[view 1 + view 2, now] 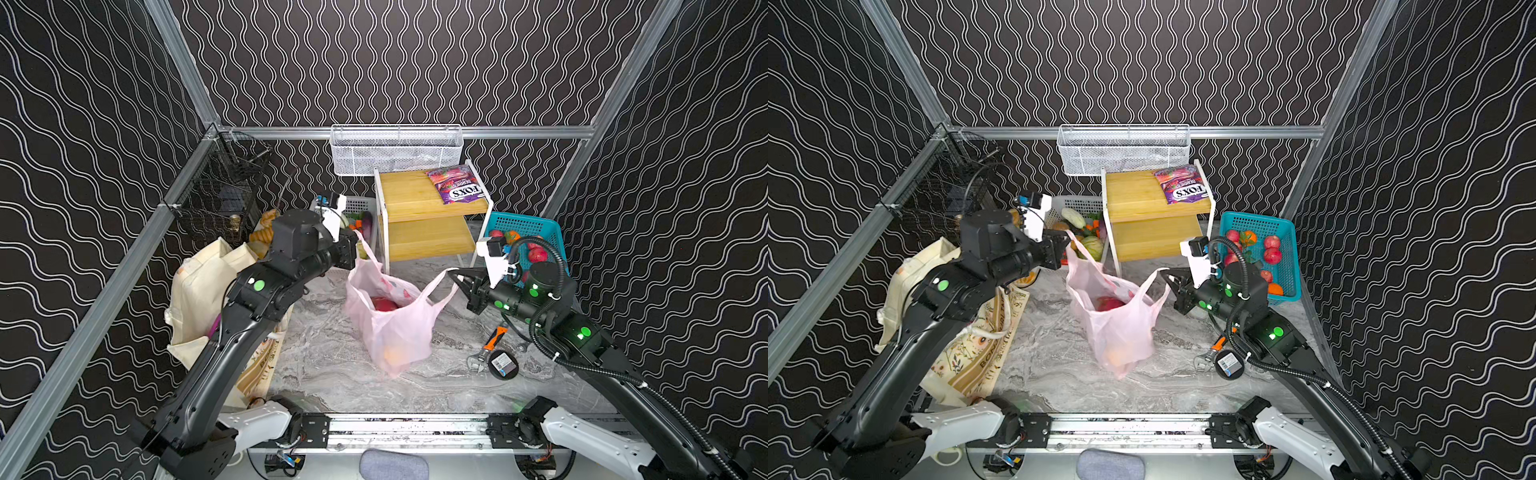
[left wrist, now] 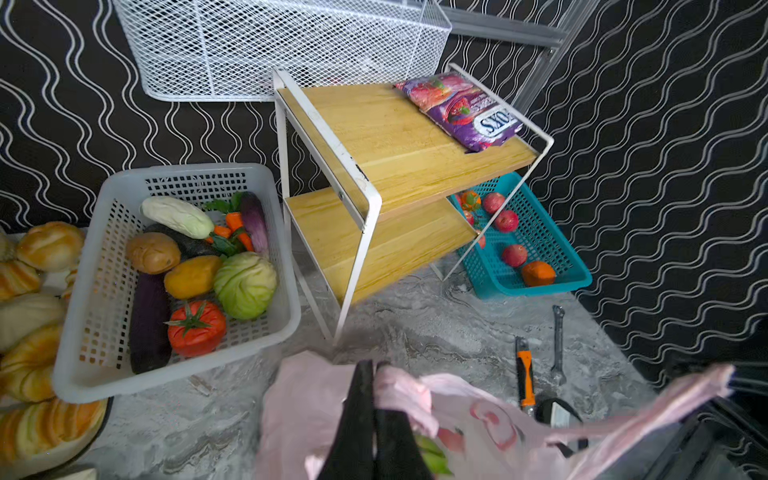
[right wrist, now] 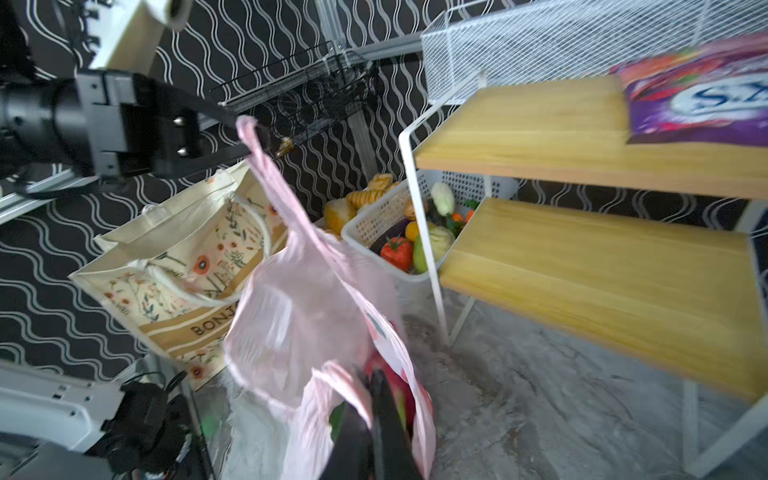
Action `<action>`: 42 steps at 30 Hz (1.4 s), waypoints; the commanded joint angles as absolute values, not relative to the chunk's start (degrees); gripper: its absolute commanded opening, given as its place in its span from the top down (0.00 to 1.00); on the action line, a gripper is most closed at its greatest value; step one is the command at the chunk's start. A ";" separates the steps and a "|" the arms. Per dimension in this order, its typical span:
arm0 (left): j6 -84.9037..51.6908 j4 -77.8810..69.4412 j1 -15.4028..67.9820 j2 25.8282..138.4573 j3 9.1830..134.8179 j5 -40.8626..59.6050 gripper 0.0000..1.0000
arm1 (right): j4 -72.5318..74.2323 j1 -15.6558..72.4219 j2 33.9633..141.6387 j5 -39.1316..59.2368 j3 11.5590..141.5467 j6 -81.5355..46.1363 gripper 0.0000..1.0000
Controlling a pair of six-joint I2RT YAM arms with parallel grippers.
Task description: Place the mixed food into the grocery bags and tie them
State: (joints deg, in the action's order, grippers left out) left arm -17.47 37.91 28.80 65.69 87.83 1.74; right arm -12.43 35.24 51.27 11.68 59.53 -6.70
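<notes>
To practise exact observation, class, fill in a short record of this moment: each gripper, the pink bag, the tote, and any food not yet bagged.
left gripper: shut on one handle of the pink plastic bag
right gripper: shut on the bag's other handle
bag state: mouth open, handles untied, red fruit inside
canvas tote: at the table's left, partly hidden by the left arm
candy bag: unbagged, on the top shelf of the wooden rack

Grey marble tabletop: pink bag, canvas tote, wooden shelf, teal basket, wrench.
</notes>
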 commanded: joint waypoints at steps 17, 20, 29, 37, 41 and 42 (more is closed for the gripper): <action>-24.02 45.07 28.76 61.52 87.78 -1.53 0.55 | 6.74 29.31 58.78 28.43 60.94 4.19 0.90; -21.65 44.03 28.79 61.44 90.38 -1.43 0.41 | 8.80 29.33 59.21 30.26 60.30 5.83 0.89; -25.35 26.28 29.92 66.98 92.06 25.23 0.42 | 8.95 29.35 60.95 32.51 60.63 6.73 0.89; -14.65 35.07 40.80 79.78 102.74 31.41 0.48 | 7.51 29.31 61.11 33.77 60.99 9.39 0.88; -11.66 37.89 42.79 82.73 104.32 29.41 0.51 | 7.47 29.42 61.29 33.97 60.89 9.49 0.88; -10.90 38.64 43.01 83.19 104.69 28.97 0.52 | 7.47 29.35 61.28 34.10 60.74 9.56 0.88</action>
State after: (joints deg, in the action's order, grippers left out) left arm -14.90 36.29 42.50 82.59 103.61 28.64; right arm 5.87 29.26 61.25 33.15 60.45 8.43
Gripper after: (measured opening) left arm 0.480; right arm 0.126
